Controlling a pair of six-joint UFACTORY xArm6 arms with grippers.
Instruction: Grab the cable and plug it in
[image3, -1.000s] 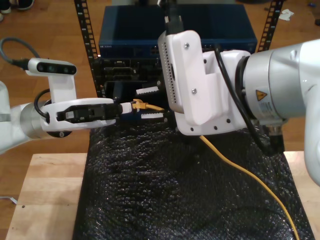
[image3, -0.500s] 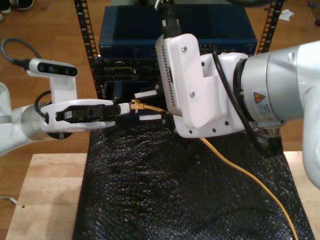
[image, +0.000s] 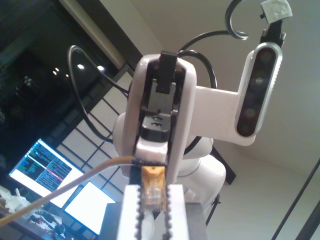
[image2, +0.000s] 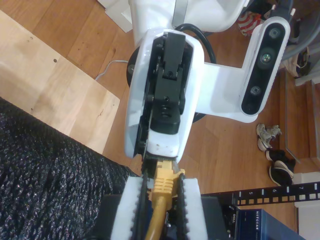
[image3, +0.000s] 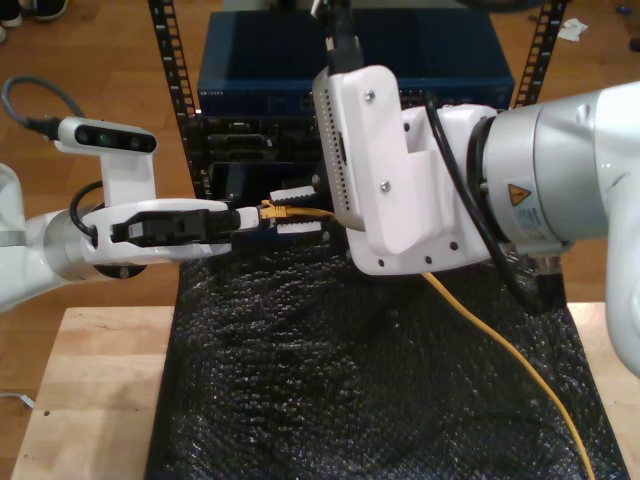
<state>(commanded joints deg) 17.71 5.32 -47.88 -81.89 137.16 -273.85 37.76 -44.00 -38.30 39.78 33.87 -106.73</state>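
Leftmost in the exterior view, my first gripper pinches the cable at its plug end; just beside it, my second gripper clamps the yellow boot (jaws snug on both sides), and the cord trails rightward over black bubble wrap.

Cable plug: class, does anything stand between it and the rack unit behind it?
Yes. My first gripper clamps the plug at its tip, and my second gripper holds the cable just behind it. The plug points toward the exterior view's left, not at the rack unit. Nothing else visibly blocks it.
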